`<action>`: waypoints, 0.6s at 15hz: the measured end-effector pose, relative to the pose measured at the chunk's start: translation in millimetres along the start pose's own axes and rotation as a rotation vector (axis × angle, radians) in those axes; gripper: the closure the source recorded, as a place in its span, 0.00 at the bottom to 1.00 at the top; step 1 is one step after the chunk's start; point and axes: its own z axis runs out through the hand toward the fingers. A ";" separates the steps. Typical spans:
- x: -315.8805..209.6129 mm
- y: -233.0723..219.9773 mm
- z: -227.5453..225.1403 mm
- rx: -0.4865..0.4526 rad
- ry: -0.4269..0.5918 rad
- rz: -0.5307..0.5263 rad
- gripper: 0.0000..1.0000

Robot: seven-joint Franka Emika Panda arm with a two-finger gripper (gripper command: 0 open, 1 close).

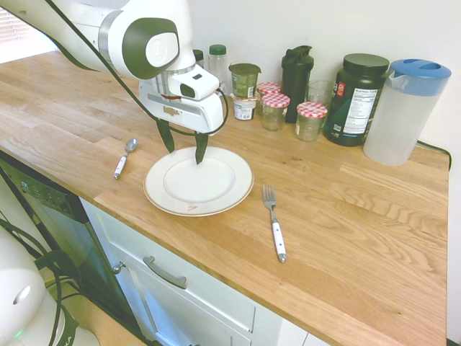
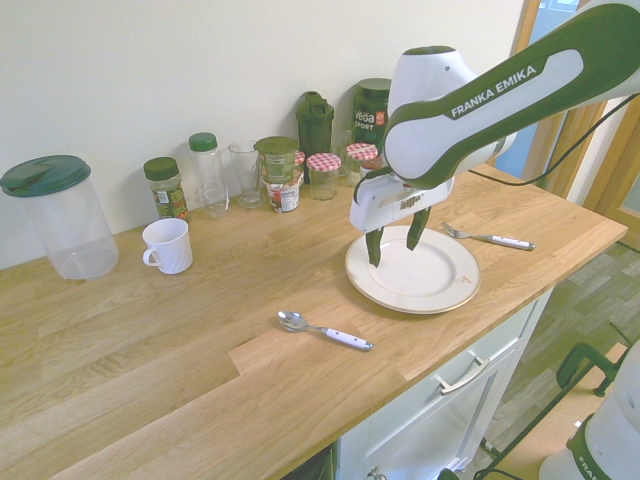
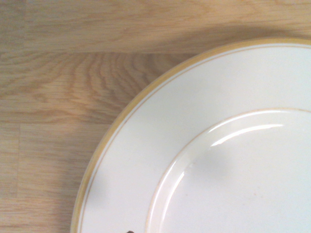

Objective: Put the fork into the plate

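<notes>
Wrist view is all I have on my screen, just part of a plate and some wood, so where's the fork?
Observer: The fork lies on the wooden counter beside the plate, across it from the spoon.
Operator: And is the tool holding anything?
Observer: No, the tool is open and empty above the plate.
Operator: Which end of the fork is nearer the jars?
Observer: The tines; the white handle points toward the counter's front edge, above the cabinet.
</notes>
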 end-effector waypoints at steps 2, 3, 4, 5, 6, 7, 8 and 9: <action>2.5 -1.5 3.6 0.000 -0.012 0.009 0.00; 6.9 1.1 3.5 0.007 -0.006 0.019 0.00; 15.1 9.6 -0.3 0.024 0.007 0.029 0.00; 23.9 26.1 -6.7 0.043 0.018 0.025 0.00; 32.5 47.3 -13.5 0.062 0.027 0.020 0.00; 38.7 71.5 -21.3 0.084 0.040 0.020 0.00; 42.9 96.1 -27.0 0.102 0.053 0.014 0.00; 45.9 121.0 -30.5 0.120 0.065 0.004 0.00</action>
